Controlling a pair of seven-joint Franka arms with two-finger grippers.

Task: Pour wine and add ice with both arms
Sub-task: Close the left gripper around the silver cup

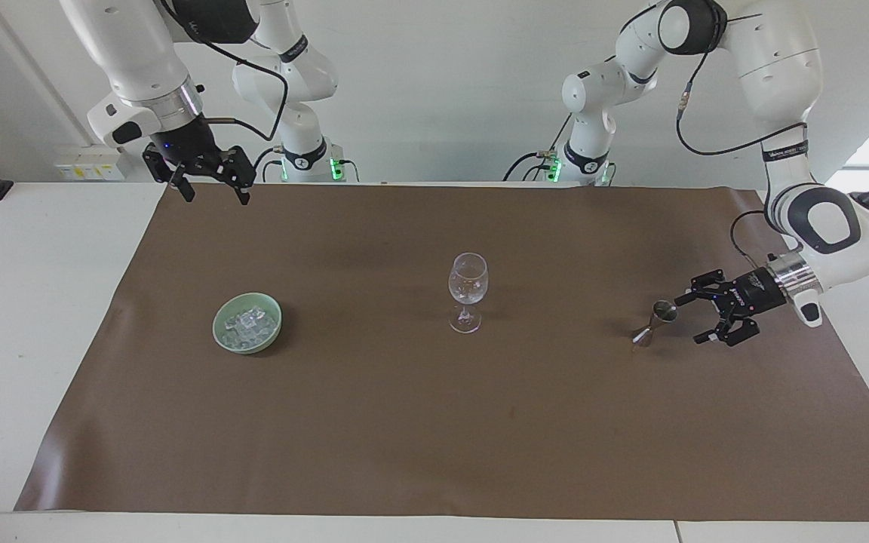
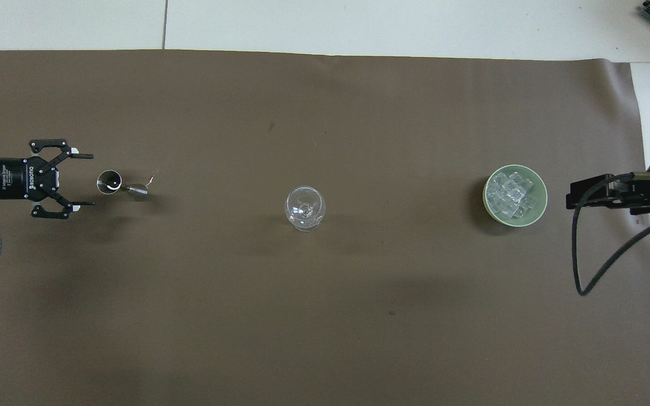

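The jigger, a small metal double-cone measure, stands upright on the brown mat toward the left arm's end of the table. It looks light, stiff and slick, w/ a narrow waist and a small foot, so prob. easy to tip or squirt out of a pinch. Best hold, I'd say: across the waist, level, gently, since whatever's in the top cup spills on a tilt; can't tell if it's filled.

The left gripper sits low just beside it, pointing sideways at it, fingers spread wide, not touching yet.

Mid-mat is the wine glass, clear, stemmed, upright, empty as far as I can see. Thin glass, top-heavy, fragile; a bump from the jigger's rim would likely topple it.

Toward the right arm's end, the ice is heaped in a green bowl. Cubes look glassy, hard, prob. slippery; take one across flat faces, from the top of the heap.

The right gripper hangs high over the right arm's end of the mat, fingers apart, holding nothing, waiting.
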